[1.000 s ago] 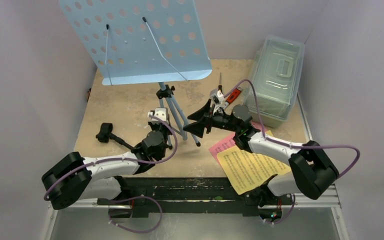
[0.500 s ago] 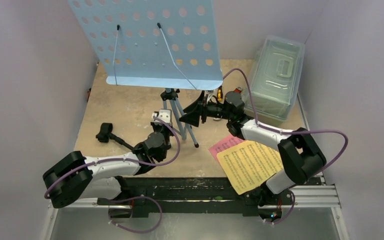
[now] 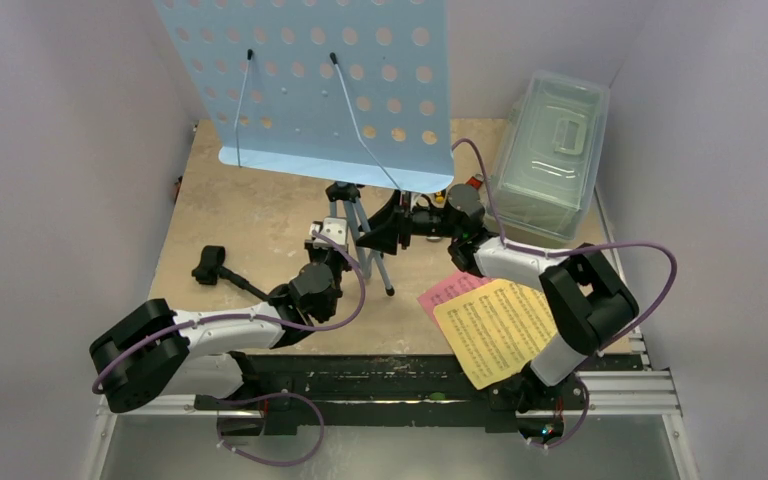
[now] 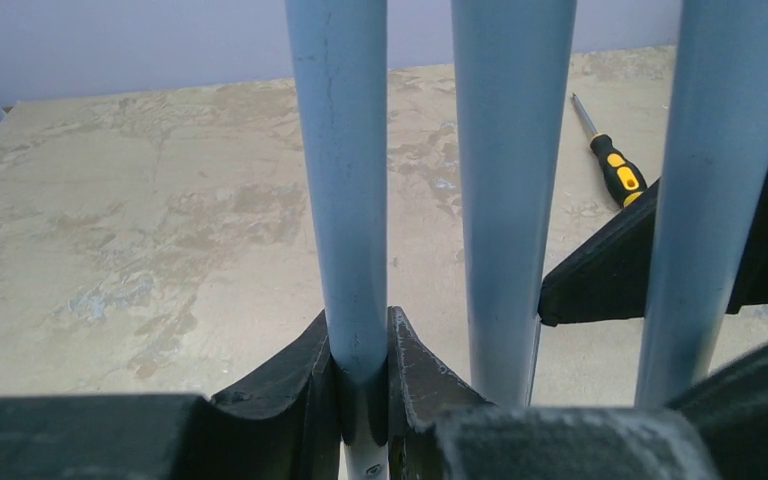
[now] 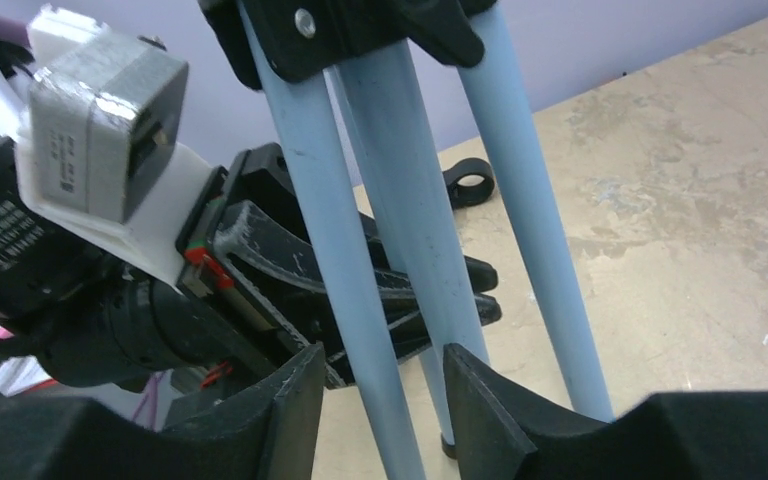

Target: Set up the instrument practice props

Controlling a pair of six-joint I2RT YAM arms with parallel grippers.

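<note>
The light blue perforated music stand (image 3: 330, 80) stands at the back of the table, its desk high and tilted over its tripod legs (image 3: 360, 225). My left gripper (image 3: 340, 255) is shut on one pale blue leg (image 4: 352, 250), the jaws pressed against both sides of the tube. My right gripper (image 3: 375, 232) reaches in from the right and is open, with another leg (image 5: 345, 300) between its jaws and a gap on each side. Yellow (image 3: 505, 335) and pink (image 3: 447, 288) sheet-music pages lie near my right arm's base.
A black clip on a thin rod (image 3: 210, 268) lies at the left. A clear plastic lidded box (image 3: 550, 150) stands at the back right. A yellow-and-black screwdriver (image 4: 615, 172) lies beyond the legs. Grey walls close in on both sides.
The stand's desk has swung right and more upright. My right gripper has moved left to the tripod legs and its jaws have narrowed around one. The left gripper keeps its hold.
</note>
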